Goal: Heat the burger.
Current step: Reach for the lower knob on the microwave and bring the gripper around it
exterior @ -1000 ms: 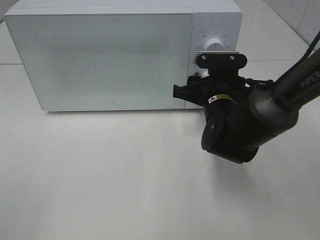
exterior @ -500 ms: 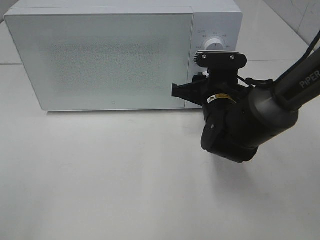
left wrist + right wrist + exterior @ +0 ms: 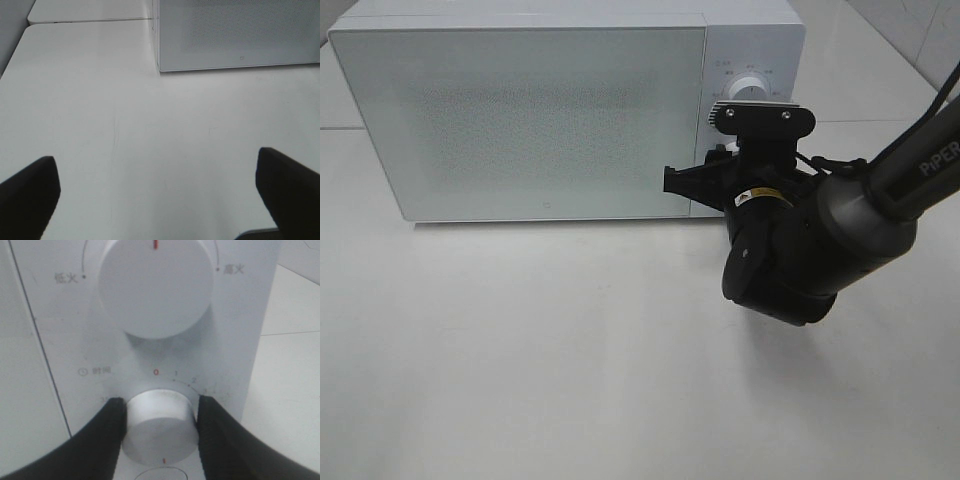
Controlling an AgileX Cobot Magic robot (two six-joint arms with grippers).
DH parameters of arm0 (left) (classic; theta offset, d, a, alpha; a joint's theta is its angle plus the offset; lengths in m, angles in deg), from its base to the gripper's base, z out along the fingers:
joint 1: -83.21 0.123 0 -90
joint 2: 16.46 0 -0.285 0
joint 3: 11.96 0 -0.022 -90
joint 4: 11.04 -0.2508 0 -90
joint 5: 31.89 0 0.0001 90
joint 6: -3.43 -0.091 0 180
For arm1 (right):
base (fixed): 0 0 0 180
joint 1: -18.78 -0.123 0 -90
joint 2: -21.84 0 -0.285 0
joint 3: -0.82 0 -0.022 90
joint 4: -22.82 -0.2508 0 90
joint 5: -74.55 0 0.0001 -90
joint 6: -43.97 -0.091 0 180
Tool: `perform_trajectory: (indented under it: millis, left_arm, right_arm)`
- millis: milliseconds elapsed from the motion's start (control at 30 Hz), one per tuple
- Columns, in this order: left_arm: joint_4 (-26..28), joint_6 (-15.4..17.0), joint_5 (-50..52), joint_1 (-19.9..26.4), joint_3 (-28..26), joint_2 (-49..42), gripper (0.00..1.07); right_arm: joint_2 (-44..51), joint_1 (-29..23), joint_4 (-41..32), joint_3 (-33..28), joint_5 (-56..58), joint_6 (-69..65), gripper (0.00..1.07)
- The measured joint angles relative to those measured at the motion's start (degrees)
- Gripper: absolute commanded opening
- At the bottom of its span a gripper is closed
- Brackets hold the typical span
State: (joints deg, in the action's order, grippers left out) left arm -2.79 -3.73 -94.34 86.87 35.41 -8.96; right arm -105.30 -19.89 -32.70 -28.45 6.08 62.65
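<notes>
The burger is not in view. The white microwave [image 3: 540, 110] stands at the back of the table with its door closed. My right gripper [image 3: 728, 160] is at the microwave's control panel, partly hidden in the exterior high view by its own wrist. In the right wrist view my right gripper [image 3: 160, 426] is shut on the lower timer knob [image 3: 160, 432], with one finger [image 3: 107, 432] on each side. The knob's red mark lies opposite the 0. The upper power knob [image 3: 156, 287] is free. My left gripper [image 3: 160, 200] is open and empty over bare table.
The microwave's lower front corner [image 3: 161, 67] shows in the left wrist view, well away from the left fingers [image 3: 30, 195]. The white table [image 3: 520, 350] stretches in front of the microwave. The right arm's dark body [image 3: 800, 250] hangs in front of the control panel.
</notes>
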Motion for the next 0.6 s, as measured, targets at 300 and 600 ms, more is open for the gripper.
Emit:
perform_trajectory:
  millis: [300,600]
  left_arm:
    - [0.0,0.0,0.0,0.0,0.0,0.0,1.0]
    - [0.0,0.0,0.0,0.0,0.0,0.0,1.0]
  right_arm:
    - [0.0,0.0,0.1,0.0,0.0,-5.6,0.0]
    - [0.0,0.2,1.4,-0.4,-0.2,-20.1,0.0]
